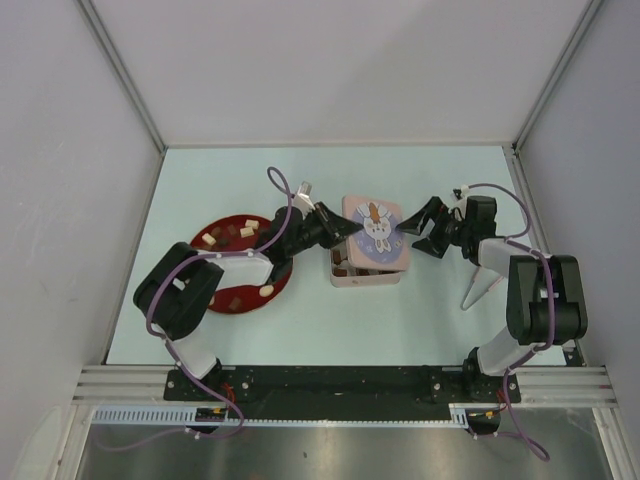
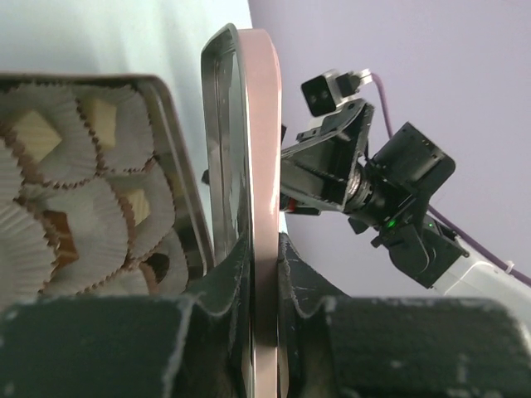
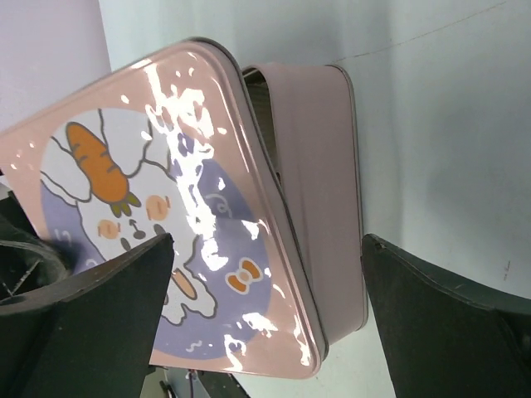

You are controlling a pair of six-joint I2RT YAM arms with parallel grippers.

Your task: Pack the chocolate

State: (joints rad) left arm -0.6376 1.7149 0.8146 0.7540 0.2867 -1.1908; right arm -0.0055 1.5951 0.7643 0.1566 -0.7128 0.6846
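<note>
The pale table [image 1: 330,330] holds a red plate [image 1: 222,220] on the left and a pink tin [image 1: 365,281] in the middle, well apart from every table edge. The tin's pink lid [image 1: 375,232], with a bunny and a carrot on it, hangs tilted over the tin, leaving one side open. The left gripper [image 1: 340,228] pinches the lid's left edge. The right gripper [image 1: 415,228] is spread wide at the lid's right edge. Thin pink tongs [image 1: 480,288] lie further right. The chocolate [image 1: 245,232] is small brown and cream bits. Some lie scattered on the plate, and some sit in frilly white paper cups [image 2: 75,207] inside the tin. They are too small to tell which way they point.
</note>
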